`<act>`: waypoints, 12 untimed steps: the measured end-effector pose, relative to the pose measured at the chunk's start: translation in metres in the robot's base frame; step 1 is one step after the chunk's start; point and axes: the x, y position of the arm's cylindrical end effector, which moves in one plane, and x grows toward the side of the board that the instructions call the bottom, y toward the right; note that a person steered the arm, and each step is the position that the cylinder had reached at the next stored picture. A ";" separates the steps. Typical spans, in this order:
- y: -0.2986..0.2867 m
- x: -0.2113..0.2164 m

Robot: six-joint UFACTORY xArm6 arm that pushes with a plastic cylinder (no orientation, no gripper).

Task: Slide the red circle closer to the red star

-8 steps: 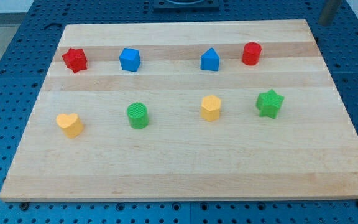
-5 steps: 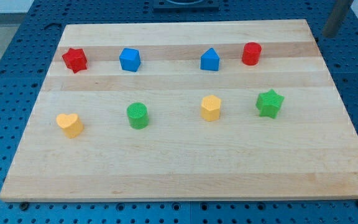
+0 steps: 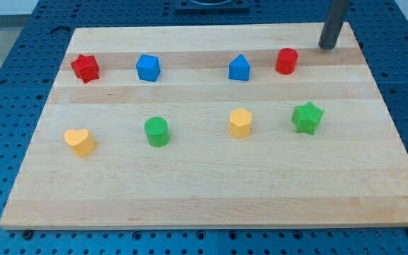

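The red circle [image 3: 286, 61] stands near the top right of the wooden board [image 3: 211, 191]. The red star [image 3: 85, 67] stands at the top left, in the same row. Two blue blocks lie between them: a blue cube-like block [image 3: 148, 67] and a blue house-shaped block [image 3: 239, 68]. My tip [image 3: 327, 47] is on the board to the right of the red circle and a little higher, apart from it by about one block's width.
A lower row holds a yellow heart [image 3: 80, 142], a green cylinder [image 3: 156, 132], a yellow hexagon [image 3: 240, 122] and a green star [image 3: 307, 117]. The board's right edge lies just right of my tip. Blue perforated table surrounds the board.
My rod has moved from beyond the board's top right corner leftward and down onto the board, closer to the red circle. No block has moved.
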 end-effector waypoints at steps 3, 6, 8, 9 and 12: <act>-0.021 0.007; -0.093 0.054; -0.074 0.076; -0.029 0.075; -0.189 0.091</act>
